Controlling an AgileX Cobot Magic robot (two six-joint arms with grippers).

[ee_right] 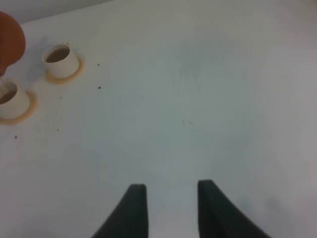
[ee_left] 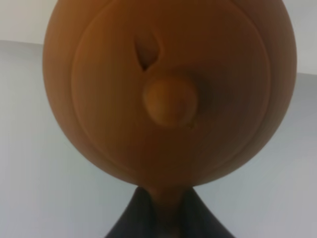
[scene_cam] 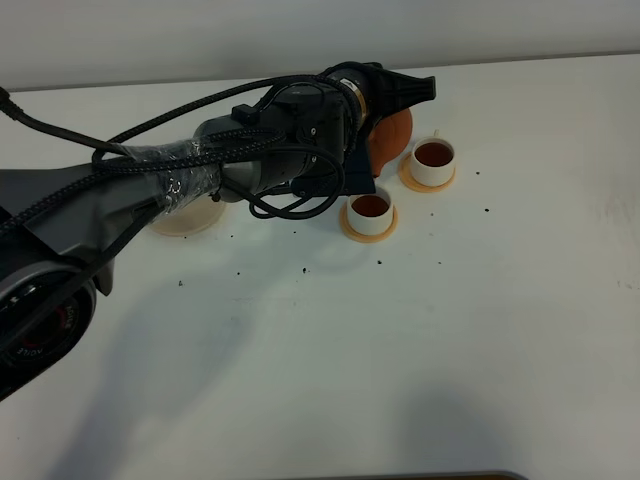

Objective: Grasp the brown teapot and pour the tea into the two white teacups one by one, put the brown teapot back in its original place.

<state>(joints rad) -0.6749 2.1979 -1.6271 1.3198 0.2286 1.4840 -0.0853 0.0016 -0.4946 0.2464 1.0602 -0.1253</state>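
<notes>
The brown teapot (scene_cam: 393, 138) hangs off the table, just behind the near white teacup (scene_cam: 370, 213) and left of the far teacup (scene_cam: 433, 161). Both cups hold dark tea and stand on orange-tan coasters. My left gripper (ee_left: 166, 201) is shut on the teapot's handle; the lid and its knob (ee_left: 168, 101) fill the left wrist view. The pale beige saucer (scene_cam: 186, 219) lies bare, partly under my left arm. My right gripper (ee_right: 171, 198) is open over bare table, with the cups (ee_right: 60, 59) (ee_right: 12, 101) and teapot (ee_right: 9, 39) far off.
Small dark specks (scene_cam: 300, 268) dot the white table around the cups. The left arm's thick body and cables (scene_cam: 200, 165) stretch across the left side of the table. A dark edge (scene_cam: 430, 476) shows at the table's front.
</notes>
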